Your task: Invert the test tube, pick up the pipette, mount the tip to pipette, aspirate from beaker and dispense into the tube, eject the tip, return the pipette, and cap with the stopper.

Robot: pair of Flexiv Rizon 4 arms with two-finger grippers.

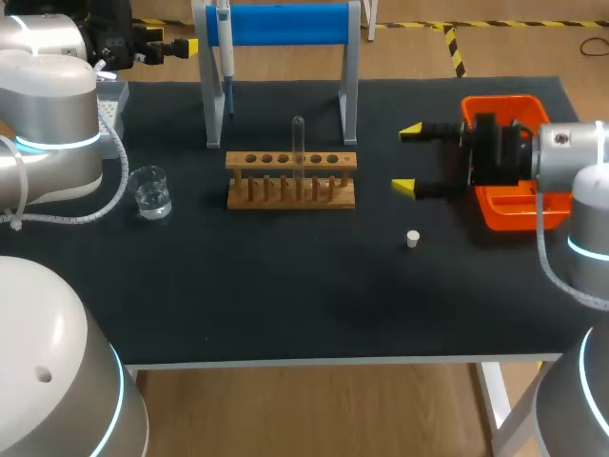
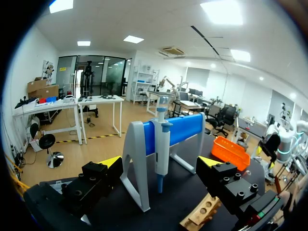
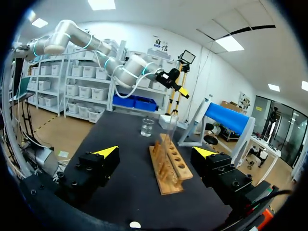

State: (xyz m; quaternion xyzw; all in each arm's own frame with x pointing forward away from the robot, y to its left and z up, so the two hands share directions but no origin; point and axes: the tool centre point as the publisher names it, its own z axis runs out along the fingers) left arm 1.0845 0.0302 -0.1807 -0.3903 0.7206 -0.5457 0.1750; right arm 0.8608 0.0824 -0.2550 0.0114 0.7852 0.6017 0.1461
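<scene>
Showing right tool [image 1: 407,159], wide open and empty, facing test tube [image 1: 298,143] standing in rack [image 1: 290,181]; left tool [image 2: 161,161] likewise open, empty. Grip mid-length, lift clear of rack, then turn over.

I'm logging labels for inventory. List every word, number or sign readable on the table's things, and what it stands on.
None can be read.
Clear glass beaker: any markings too small to read.
White-and-blue plastic pipette: any print too small to read.
Brown wooden tube rack: no text shows.
</scene>
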